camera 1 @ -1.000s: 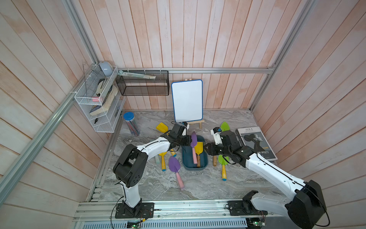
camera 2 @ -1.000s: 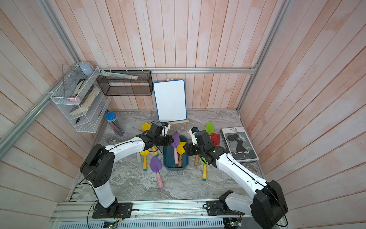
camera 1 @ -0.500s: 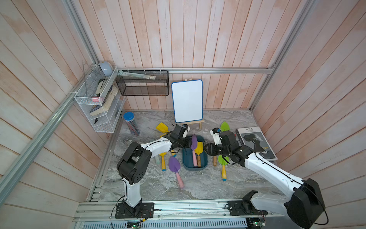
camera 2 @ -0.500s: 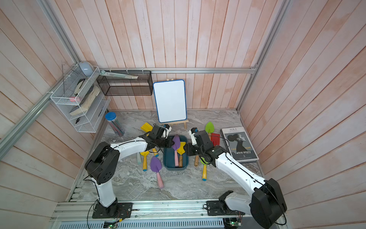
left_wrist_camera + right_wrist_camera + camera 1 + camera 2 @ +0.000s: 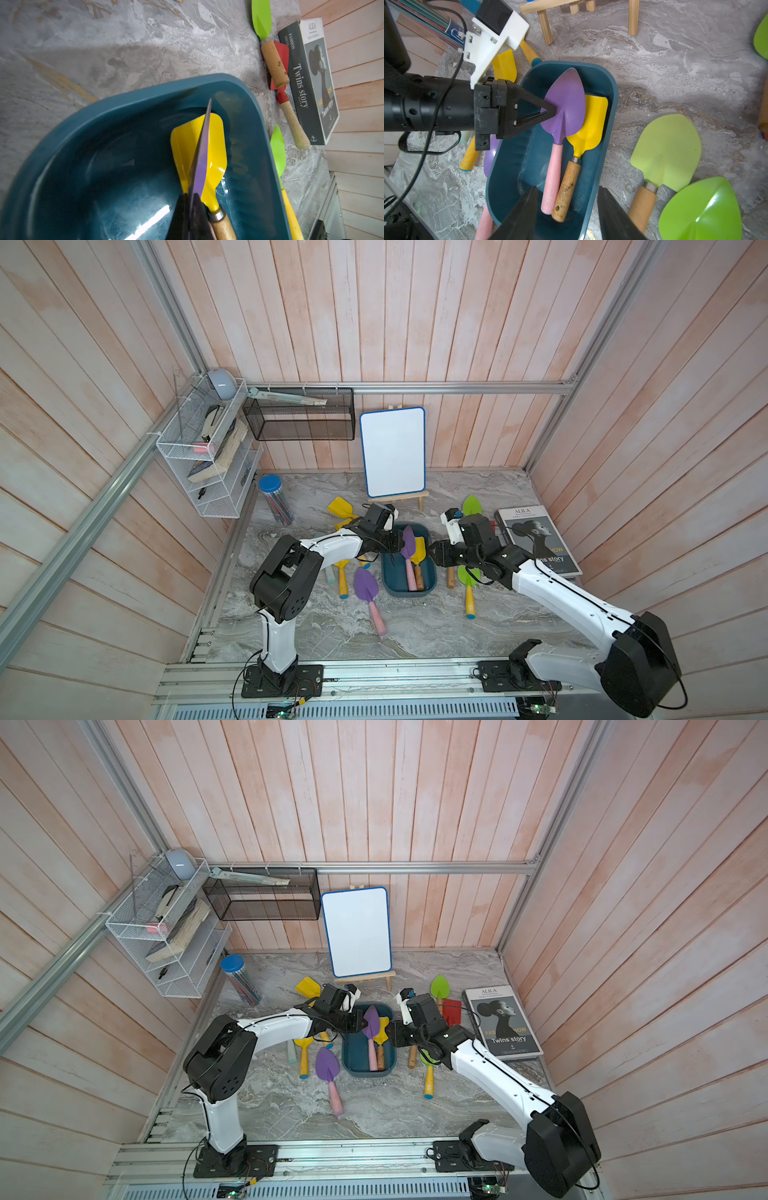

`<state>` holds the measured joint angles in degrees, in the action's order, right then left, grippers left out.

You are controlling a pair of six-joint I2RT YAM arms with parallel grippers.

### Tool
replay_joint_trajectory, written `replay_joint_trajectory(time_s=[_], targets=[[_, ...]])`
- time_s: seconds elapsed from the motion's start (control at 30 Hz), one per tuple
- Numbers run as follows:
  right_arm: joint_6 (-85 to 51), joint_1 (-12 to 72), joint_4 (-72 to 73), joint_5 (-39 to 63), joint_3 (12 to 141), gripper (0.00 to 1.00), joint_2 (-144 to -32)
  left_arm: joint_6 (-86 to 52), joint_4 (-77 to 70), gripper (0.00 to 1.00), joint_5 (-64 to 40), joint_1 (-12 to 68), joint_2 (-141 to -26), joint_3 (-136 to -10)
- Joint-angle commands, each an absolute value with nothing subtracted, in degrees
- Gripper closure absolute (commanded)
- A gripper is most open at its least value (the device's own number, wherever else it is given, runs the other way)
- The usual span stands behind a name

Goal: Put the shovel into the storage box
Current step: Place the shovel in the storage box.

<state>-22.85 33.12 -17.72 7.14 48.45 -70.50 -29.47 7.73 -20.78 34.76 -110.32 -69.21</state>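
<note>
Purple shovel (image 5: 566, 104) lower in storage box (image 5: 611, 116), left fingers (image 5: 550, 110) tight on blade

Grey marbled tabletop (image 5: 415, 626) carrying a dark teal plastic storage box (image 5: 392, 576), purple pink-handled shovel (image 5: 366, 587) lying just beside it, green yellow-handled shovel (image 5: 469, 597) lying opposite, black paperback book (image 5: 538, 531) resting by the wall.
</note>
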Motion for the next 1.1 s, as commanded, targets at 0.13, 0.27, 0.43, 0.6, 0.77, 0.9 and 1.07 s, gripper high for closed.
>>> replay_joint_trajectory(time_s=[0.13, 0.27, 0.43, 0.6, 0.77, 0.9, 1.07], targets=[[-22.51, 33.40, -16.89, 5.88, 47.83, 0.47, -71.80, -31.02, 7.55, 1.00, -22.65, 34.94, -112.36, -70.06], [-22.55, 33.38, -16.68, 5.85, 47.90, 0.47, -72.24, -31.29, 7.82, 1.00, -22.67, 34.96, -113.17, -70.00], [-22.45, 33.37, -16.44, 5.68, 48.03, 0.47, -72.64, -31.38, 8.00, 0.97, -22.71, 34.93, -114.07, -70.26], [-22.34, 33.35, -16.18, 5.80, 48.24, 0.47, -73.21, -31.30, 8.41, 0.86, -22.63, 35.06, -114.65, -70.88], [-22.36, 33.39, -16.00, 5.88, 48.25, 0.47, -73.64, -31.05, 9.21, 0.75, -22.25, 35.02, -115.05, -71.54], [-22.31, 33.40, -15.93, 5.81, 48.29, 0.47, -73.65, -30.96, 9.64, 0.70, -22.08, 35.07, -115.22, -71.89], [-22.16, 33.40, -15.91, 5.84, 48.42, 0.47, -73.78, -30.85, 10.84, 0.58, -21.55, 35.05, -115.74, -72.66]])
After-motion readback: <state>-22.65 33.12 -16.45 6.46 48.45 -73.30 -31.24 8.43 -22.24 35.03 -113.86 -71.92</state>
